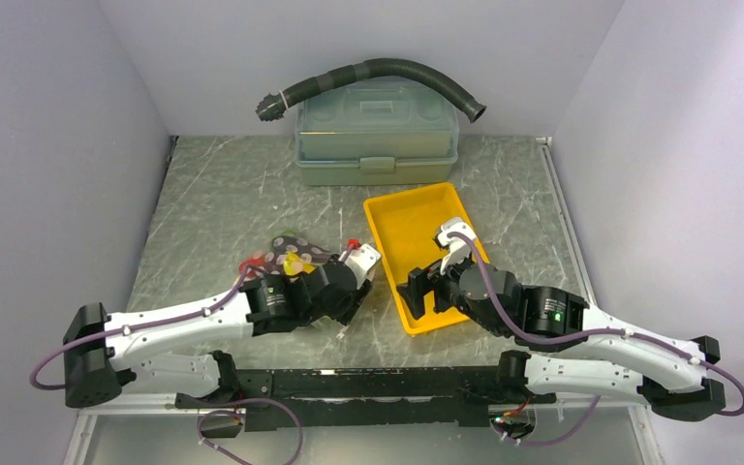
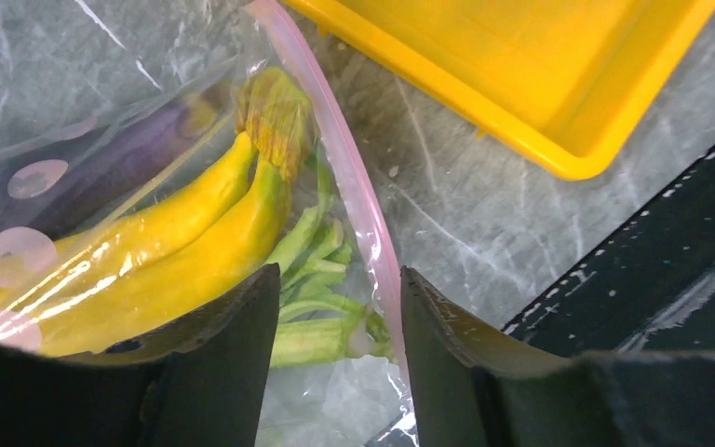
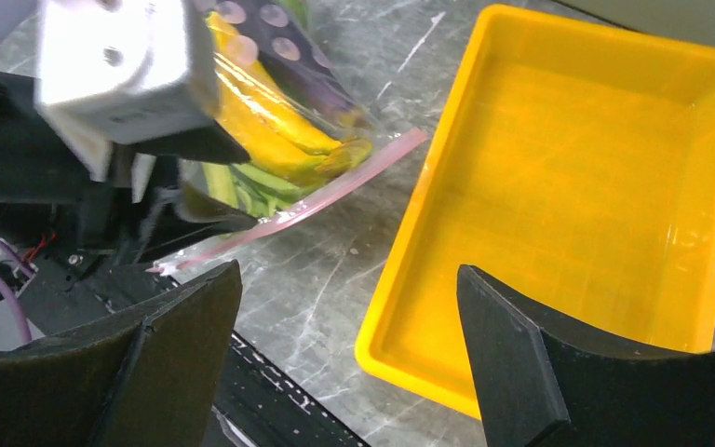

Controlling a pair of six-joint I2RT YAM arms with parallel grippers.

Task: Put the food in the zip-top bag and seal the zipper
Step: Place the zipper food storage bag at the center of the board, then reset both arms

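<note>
Grey marbled table (image 1: 213,184) is being hemmed in by pale walls, and at centre left of the top view the zip-top bag (image 1: 286,254) is lying flat with the food already inside it. Through the plastic, in the left wrist view, the purple eggplant (image 2: 121,158), the yellow bananas (image 2: 177,242) and the leek (image 2: 312,326) are being shown. The left gripper (image 2: 340,279) is being held parted over the bag's mouth, clamping nothing. The zipper (image 2: 335,158) is running lengthwise from the top middle of that frame down between the jaws, just beside the right-hand finger. The sealing pass is being judged to depend on that line, with the strip stretching up and away from the fingers and the left arm much the nearer. Further right, the right gripper (image 3: 346,279) is being held wide and empty over the yellow tray (image 3: 596,186), apart from the bag.
</note>
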